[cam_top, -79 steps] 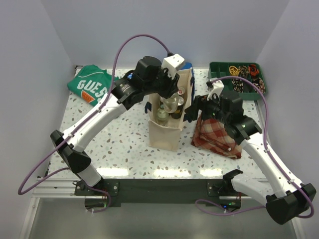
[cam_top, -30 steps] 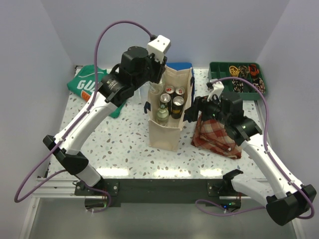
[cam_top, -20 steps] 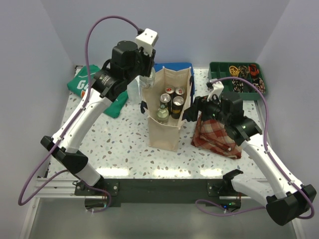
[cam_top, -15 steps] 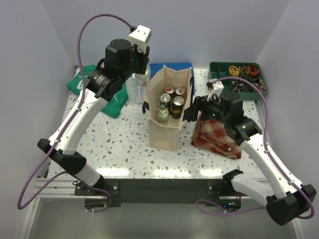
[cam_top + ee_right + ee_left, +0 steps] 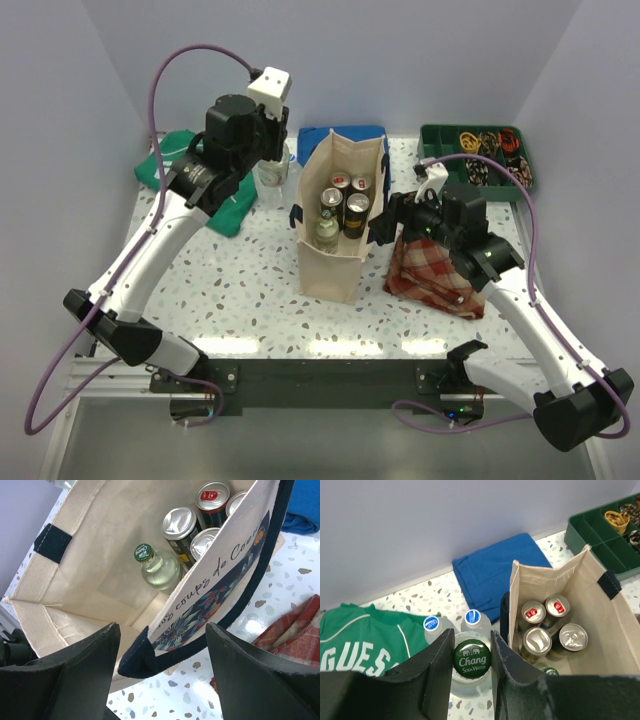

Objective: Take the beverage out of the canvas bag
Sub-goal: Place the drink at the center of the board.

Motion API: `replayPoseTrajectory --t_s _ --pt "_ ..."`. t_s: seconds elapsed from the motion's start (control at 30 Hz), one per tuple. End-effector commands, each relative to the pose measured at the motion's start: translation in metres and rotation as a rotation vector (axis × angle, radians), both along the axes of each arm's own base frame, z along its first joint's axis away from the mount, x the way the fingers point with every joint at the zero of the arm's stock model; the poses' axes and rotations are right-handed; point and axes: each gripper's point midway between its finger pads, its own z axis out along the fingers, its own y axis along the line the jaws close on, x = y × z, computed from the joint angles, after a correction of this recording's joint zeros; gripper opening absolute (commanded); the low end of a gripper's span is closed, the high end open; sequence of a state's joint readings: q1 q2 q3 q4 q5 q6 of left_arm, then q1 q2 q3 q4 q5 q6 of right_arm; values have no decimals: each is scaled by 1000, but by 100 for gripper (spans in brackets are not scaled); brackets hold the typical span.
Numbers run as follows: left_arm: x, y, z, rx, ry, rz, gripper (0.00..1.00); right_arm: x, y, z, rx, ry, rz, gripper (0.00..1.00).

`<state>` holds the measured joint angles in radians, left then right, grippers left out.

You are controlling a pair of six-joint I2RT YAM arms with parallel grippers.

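The left pincer (image 5: 472, 645) is clenched on the neck of a glass bottle (image 5: 471, 659), one finger (image 5: 437, 675) on each side of its green cap, which reads "Chang Soda Water". The bottle hangs upright outside the canvas bag (image 5: 335, 265), just left of the bag's upper left corner in the overhead view. Whether its base touches the table (image 5: 230, 290) cannot be told. Just beyond it stand two clear water bottles with blue caps (image 5: 433, 623), side by side and close together, with a green shirt (image 5: 355, 640) to their left and a folded blue cloth (image 5: 492, 572) behind the bag against the back wall.

The bag stands upright at the centre of the table, mouth open. Inside it are four cans (image 5: 536, 639) grouped toward the far end, two with red tops and two with silver tops, and nearer the front a small glass bottle with a green cap (image 5: 143, 553).

The right pincer (image 5: 162, 627) is released, its jaws spread wide and straddling the bag's right wall: one finger (image 5: 75, 680) inside the bag, the other outside, with the navy-trimmed rim and the printed side panel between them. A gap shows between the outer finger and the panel; at the inner finger contact cannot be told. Under that arm, at right centre, lies a red plaid cloth (image 5: 435, 270) beside the bag. A green tray (image 5: 478, 150) of small items sits in the upper right corner
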<state>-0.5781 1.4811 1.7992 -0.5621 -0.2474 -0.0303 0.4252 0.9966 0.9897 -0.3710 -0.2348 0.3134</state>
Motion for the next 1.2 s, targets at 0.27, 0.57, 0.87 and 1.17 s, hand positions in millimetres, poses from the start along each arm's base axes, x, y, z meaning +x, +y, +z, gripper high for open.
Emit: replayPoseTrajectory --t_s 0.27,0.57,0.87,1.17 --pt "5 21 33 -189 -194 63 0 2 4 14 25 -43 16 73" --pt "17 28 1 -220 -181 95 0 2 4 13 18 -36 15 73" --pt "29 26 -32 -252 -160 94 0 3 3 11 12 -30 12 73" --pt "41 20 -71 -271 -127 93 0 4 2 9 6 -28 7 73"
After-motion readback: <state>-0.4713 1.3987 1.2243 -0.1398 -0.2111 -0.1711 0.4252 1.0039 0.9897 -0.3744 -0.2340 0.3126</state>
